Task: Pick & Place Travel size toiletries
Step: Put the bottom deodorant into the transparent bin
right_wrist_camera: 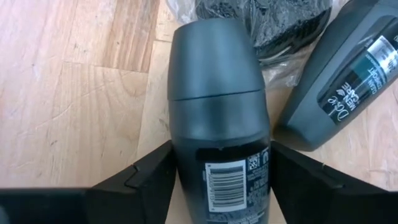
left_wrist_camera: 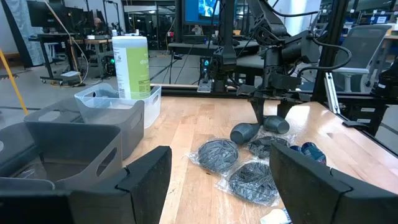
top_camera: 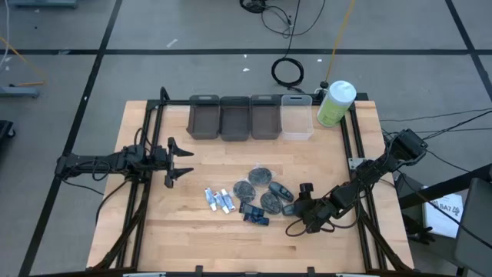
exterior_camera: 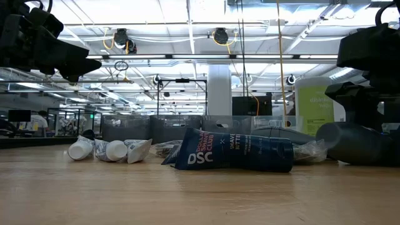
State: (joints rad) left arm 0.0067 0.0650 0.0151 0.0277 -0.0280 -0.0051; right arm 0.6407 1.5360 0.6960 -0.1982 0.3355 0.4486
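Right tool (right_wrist_camera: 221,177) sits low on the wooden table (top_camera: 154,231), fingers apart either side of a dark grey oval deodorant stick (right_wrist_camera: 217,112) lying beside its twin (right_wrist_camera: 339,81); whether they touch it, I cannot tell. Hard, smooth plastic, light, likely slippery: grip its flat sides mid-body

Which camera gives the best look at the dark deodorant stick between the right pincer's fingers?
The right wrist view: the deodorant stick fills it, barcode showing, a finger on each side. The high view shows only a small dark shape, the left wrist view a distant one, the low view its grey end.
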